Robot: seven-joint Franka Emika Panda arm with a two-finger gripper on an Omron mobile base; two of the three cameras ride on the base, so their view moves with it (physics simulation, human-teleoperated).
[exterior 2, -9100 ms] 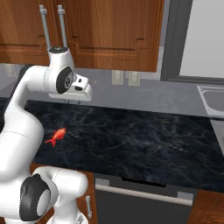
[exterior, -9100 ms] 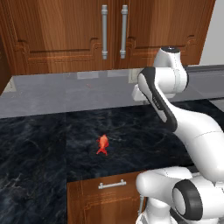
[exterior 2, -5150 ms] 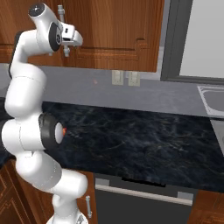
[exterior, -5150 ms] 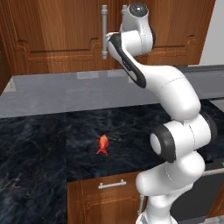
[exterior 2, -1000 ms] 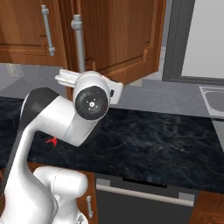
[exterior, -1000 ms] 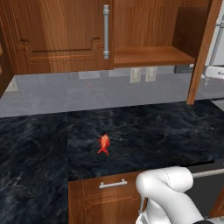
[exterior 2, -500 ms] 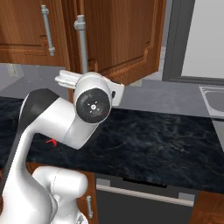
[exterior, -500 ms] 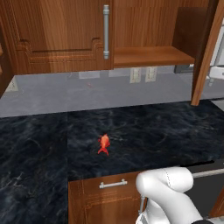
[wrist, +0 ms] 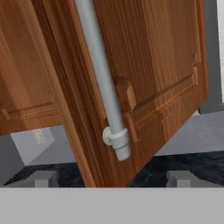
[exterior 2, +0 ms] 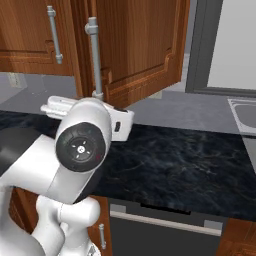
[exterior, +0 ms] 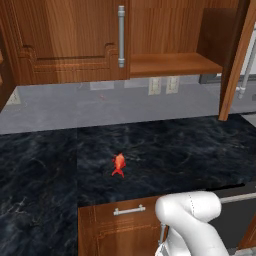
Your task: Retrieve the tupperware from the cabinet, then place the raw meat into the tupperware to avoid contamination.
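Note:
The cabinet (exterior: 75,45) has its left door shut and its right door (exterior 2: 140,45) swung wide open, baring a wooden shelf (exterior: 175,64). The tupperware is out of view. The raw meat (exterior: 119,165), a small orange-red fish, lies on the black counter (exterior: 45,175) near its front edge. In the hand view my gripper (wrist: 111,179) is open, its fingertips (wrist: 43,178) far apart, just below and short of the lower end of the open door's silver handle (wrist: 105,87). Nothing sits between the jaws.
My arm's big round joint (exterior 2: 82,145) blocks the left of the right base view. A sink (exterior 2: 244,112) lies at the far right. Wall sockets (exterior: 165,85) sit under the shelf. A drawer front with a short handle (exterior: 129,211) is below the counter.
Over the past seconds the right cabinet door went from shut to wide open. In the last second the door and the meat have stayed put.

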